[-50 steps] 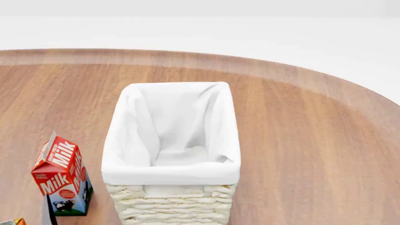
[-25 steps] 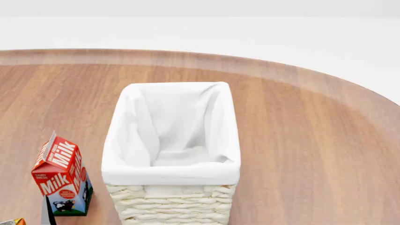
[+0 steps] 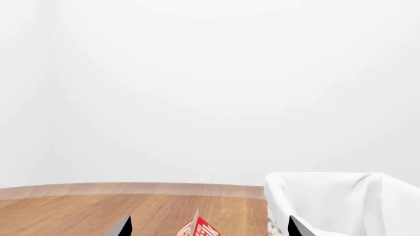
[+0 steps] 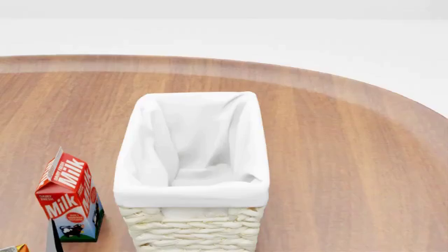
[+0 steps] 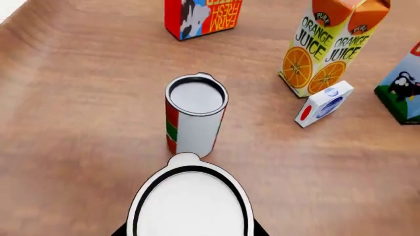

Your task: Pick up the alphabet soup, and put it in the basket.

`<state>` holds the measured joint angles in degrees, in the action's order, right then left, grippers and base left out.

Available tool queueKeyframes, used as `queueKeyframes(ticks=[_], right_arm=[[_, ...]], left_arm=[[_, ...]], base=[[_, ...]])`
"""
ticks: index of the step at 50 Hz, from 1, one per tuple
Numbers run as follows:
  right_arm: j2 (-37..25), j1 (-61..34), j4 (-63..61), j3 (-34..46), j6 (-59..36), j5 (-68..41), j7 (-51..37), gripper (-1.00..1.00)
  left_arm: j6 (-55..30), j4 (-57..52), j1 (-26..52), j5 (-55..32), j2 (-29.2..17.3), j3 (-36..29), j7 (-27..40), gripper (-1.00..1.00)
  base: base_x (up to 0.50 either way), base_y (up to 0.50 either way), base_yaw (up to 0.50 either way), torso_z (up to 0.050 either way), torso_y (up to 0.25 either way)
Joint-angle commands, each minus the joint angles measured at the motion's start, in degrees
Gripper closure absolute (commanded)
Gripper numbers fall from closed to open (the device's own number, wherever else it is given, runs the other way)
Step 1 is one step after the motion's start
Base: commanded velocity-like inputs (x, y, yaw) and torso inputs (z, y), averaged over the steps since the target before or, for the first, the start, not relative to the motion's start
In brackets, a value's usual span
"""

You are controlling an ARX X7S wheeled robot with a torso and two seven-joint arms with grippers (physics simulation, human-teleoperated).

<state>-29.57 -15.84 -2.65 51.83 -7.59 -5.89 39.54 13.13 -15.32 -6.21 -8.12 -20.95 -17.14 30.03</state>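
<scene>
In the right wrist view a silver, black-rimmed can top (image 5: 190, 204) fills the space between my right gripper's (image 5: 190, 232) dark fingertips (image 5: 122, 231). The gripper is shut on this can, the alphabet soup; its label is hidden. It hangs above the wooden table, near the red-and-green labelled can (image 5: 195, 115). The cream wicker basket (image 4: 192, 223) with its white liner stands mid-table and holds nothing I can see. Its liner also shows in the left wrist view (image 3: 341, 201). My left gripper (image 3: 208, 228) is open and empty, its fingertips (image 3: 123, 227) wide apart. Only a dark fingertip of my left gripper shows in the head view.
A red milk carton (image 4: 68, 197) stands left of the basket; its top shows between the left fingers (image 3: 200, 229). In the right wrist view stand an orange juice carton (image 5: 331, 44), a red carton (image 5: 200, 17), a small white box (image 5: 323, 104) and a blue-green carton corner (image 5: 404, 88).
</scene>
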Motion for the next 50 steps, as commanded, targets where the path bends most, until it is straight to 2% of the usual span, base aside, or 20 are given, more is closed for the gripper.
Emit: queueKeyframes(ticks=[1, 9, 19, 32, 44, 50], right_arm=[[-3.2, 2.0, -8.2, -3.2, 3.4, -2.2, -2.0, 1.00], [-7.5, 4.9, -17.6, -7.8, 6.2, -6.0, -5.1, 1.00], [-11.2, 7.8, -23.6, -11.8, 10.7, -9.2, -7.7, 1.00], [-13.2, 9.3, -27.7, -15.3, 14.2, -13.9, -9.3, 1.00], [-14.7, 10.2, -33.4, -21.5, 17.6, -26.9, -12.5, 1.00], [-15.3, 11.2, -35.1, -22.6, 19.4, -29.1, -12.9, 1.00]], left_arm=[[0.1, 0.0, 0.1, 0.0, -0.1, -0.1, 0.2, -1.00], [-0.1, 0.1, 0.1, 0.0, -0.2, -0.2, 0.2, -1.00], [-0.1, 0.0, 0.3, -0.3, -0.3, -0.1, 0.4, -1.00], [-0.5, 0.1, 0.8, -0.4, -0.4, -0.2, 0.5, -1.00], [-0.4, 0.4, 1.0, -0.3, -0.4, -0.5, 0.6, -1.00], [-0.3, 0.2, 0.7, -0.2, -0.5, -0.6, 0.6, -1.00]], base=[[0.00, 0.00, 0.00, 0.000, 0.000], [0.00, 0.00, 0.00, 0.000, 0.000], [0.00, 0.00, 0.00, 0.000, 0.000], [0.00, 0.00, 0.00, 0.000, 0.000], [0.00, 0.00, 0.00, 0.000, 0.000], [0.00, 0.00, 0.00, 0.000, 0.002]])
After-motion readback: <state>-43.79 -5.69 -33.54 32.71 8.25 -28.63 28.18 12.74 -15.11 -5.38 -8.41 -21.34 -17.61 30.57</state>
